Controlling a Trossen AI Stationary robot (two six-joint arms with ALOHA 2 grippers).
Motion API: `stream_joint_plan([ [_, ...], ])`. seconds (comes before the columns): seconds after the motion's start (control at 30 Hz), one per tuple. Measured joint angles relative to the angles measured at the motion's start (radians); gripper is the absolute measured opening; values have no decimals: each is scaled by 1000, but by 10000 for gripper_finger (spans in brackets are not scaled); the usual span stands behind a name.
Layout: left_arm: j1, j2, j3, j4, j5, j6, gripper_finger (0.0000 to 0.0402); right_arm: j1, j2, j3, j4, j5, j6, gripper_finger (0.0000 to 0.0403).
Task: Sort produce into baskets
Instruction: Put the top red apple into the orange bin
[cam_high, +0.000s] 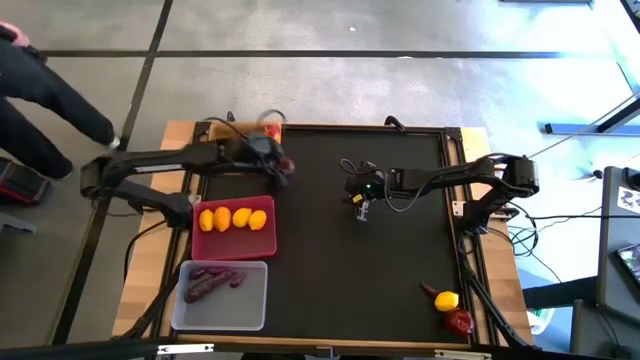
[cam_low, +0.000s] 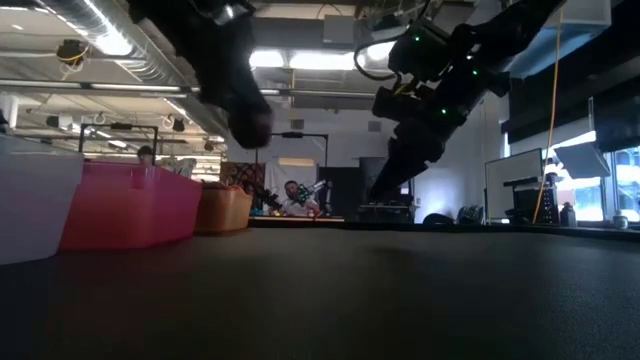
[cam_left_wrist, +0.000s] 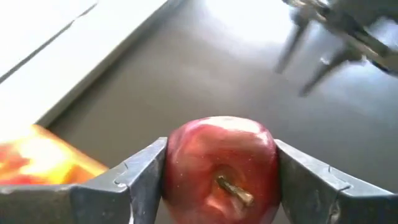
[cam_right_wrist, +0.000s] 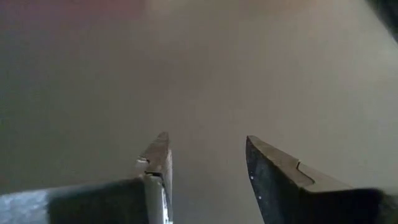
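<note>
A dark-red apple (cam_left_wrist: 221, 168) sits between the fingers of my left gripper (cam_high: 281, 165), high over the black mat near the table's far left. Just left of it is the tan basket (cam_low: 225, 210). The pink basket (cam_high: 268, 238) holds four yellow lemons (cam_high: 232, 219). The translucent basket (cam_high: 250, 300) holds dark-purple roots (cam_high: 212, 283). My right gripper (cam_right_wrist: 205, 168) hangs open above the bare middle of the mat, nothing between its fingers. One lemon (cam_high: 447, 300) and one apple (cam_high: 460, 322) lie at the near right edge. My left gripper pinches the apple's two rounded sides (cam_left_wrist: 171, 165) between its two fingers (cam_left_wrist: 144, 177), the stem end facing back toward the wrist. The fingers slant down from the table's left side. The apple is lifted well clear of the mat (cam_low: 250, 125).
The three baskets stand in a row along the table's left edge. The wide middle of the black mat (cam_high: 350, 270) lies bare below both arms. A person in dark clothes (cam_high: 50, 100) stands beyond the table's far left corner.
</note>
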Motion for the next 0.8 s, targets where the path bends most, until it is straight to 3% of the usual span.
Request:
stream_joint_plan([
  [0.2, 143, -148, 0, -168, -83, -6, 254, 0, 0, 0, 5, 11, -3, 144],
  [0.33, 257, -175, 0, -238, -102, -6, 255, 0, 0, 0, 7, 26, -3, 144],
  [0.53, 397, -157, -67, -227, -104, -8, 255, 0, 0, 0, 7, 26, -3, 144],
  [0.8, 488, -94, -211, -123, -66, -10, 255, 0, 0, 0, 7, 27, -3, 144],
])
